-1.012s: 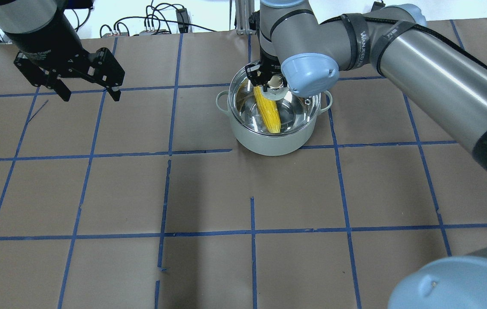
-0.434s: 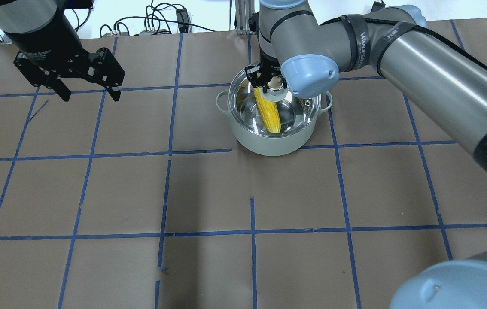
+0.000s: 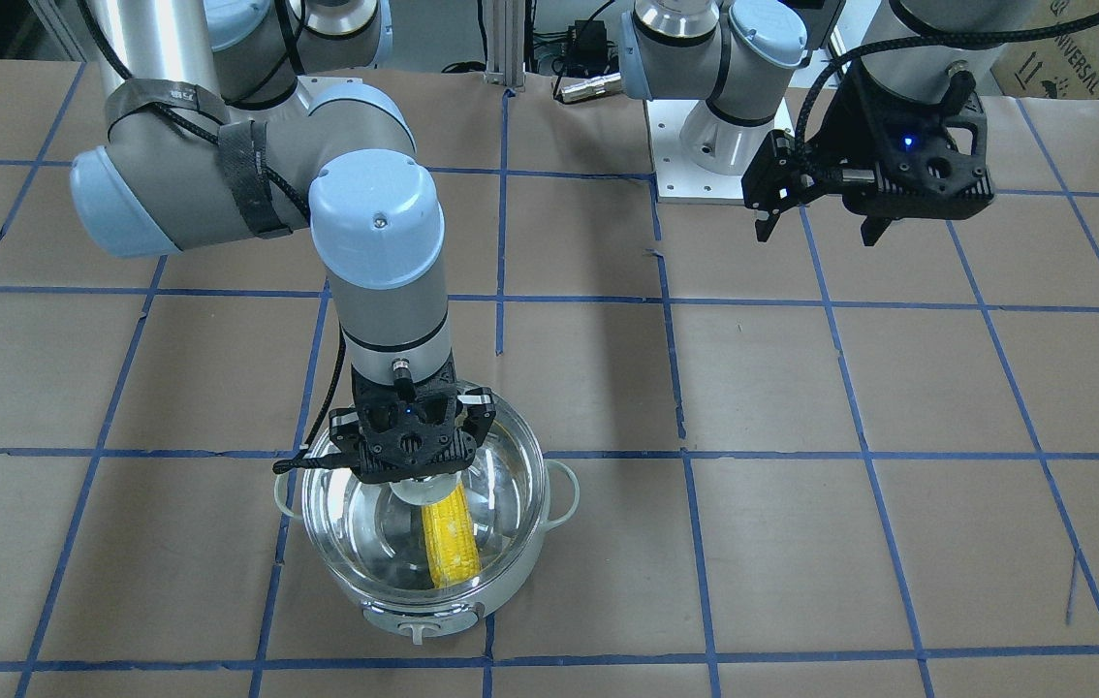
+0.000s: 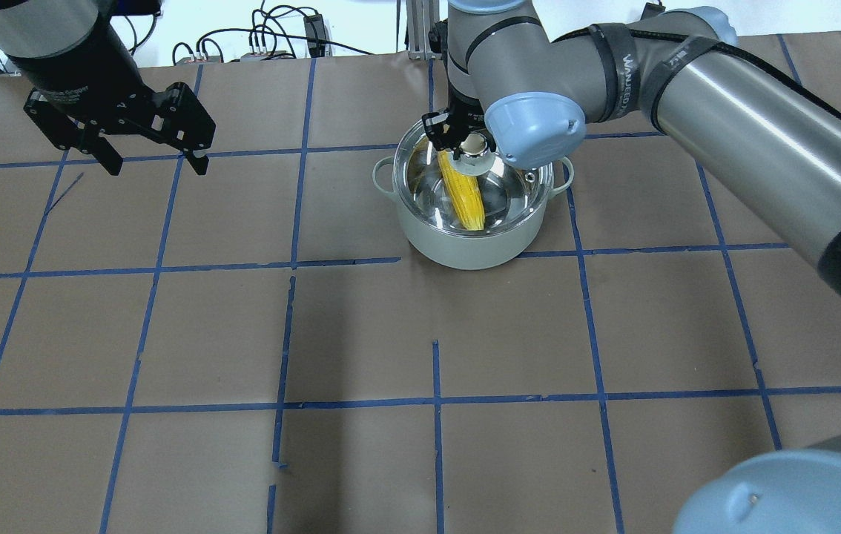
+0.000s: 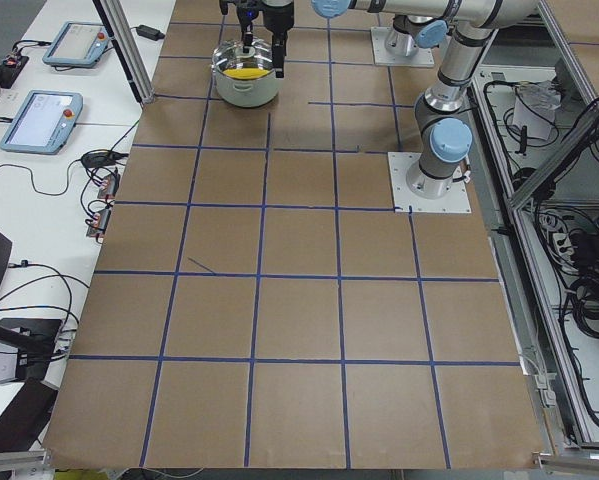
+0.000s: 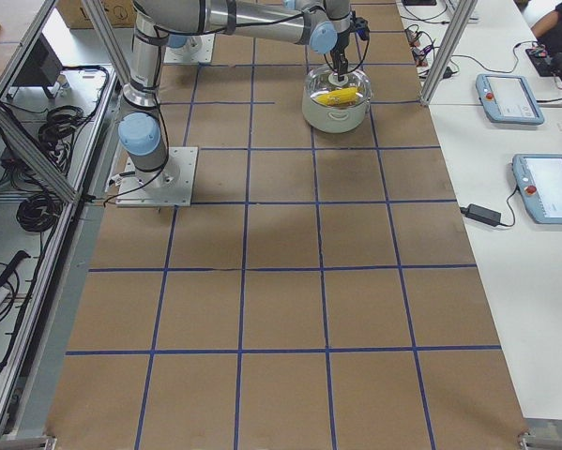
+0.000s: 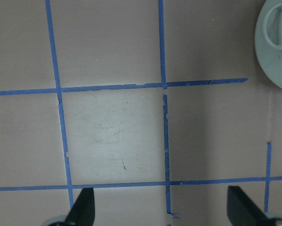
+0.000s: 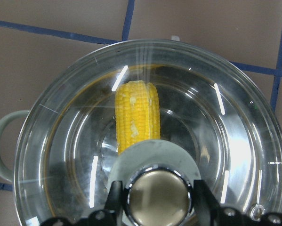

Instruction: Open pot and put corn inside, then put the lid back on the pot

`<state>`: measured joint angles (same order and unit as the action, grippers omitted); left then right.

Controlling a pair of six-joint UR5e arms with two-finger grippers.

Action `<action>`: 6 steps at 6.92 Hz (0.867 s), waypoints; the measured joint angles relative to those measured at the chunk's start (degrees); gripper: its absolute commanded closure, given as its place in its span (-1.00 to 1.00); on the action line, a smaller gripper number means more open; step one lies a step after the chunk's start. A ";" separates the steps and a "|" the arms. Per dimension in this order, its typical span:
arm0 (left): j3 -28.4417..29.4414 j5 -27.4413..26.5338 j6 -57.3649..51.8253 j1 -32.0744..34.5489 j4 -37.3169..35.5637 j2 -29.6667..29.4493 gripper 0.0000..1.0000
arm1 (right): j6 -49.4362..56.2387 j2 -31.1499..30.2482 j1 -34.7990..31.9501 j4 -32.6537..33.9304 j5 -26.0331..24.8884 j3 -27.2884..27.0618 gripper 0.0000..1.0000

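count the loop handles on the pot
2. One handle sticks out from the pot on the robot's left side; the other is on the opposite, right side. None seems hidden.

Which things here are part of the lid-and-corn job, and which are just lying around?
In the job: pot; corn, inside it; lid, held by its knob; right gripper.

Lying about: left gripper, open, away from the pot; tablets on the side bench; power brick; cables.
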<state>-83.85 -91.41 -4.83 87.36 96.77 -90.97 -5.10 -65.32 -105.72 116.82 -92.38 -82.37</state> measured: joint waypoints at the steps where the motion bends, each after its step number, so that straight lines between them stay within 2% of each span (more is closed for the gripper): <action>1: 0.00 0.00 0.00 0.00 0.00 0.00 -0.99 | 0.00 0.01 0.29 -0.32 0.13 0.24 -0.58; 3: 0.00 0.00 0.00 0.00 0.00 0.00 -0.99 | 0.02 0.07 0.86 -2.00 0.30 2.72 -0.60; 6: 0.00 -0.02 0.00 0.00 0.00 0.00 -0.99 | 3.10 -1.46 4.55 -14.55 0.40 10.71 -0.59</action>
<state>-83.85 -91.43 -4.83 87.36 96.77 -90.97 -2.00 -66.78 -101.17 102.27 -91.98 -71.66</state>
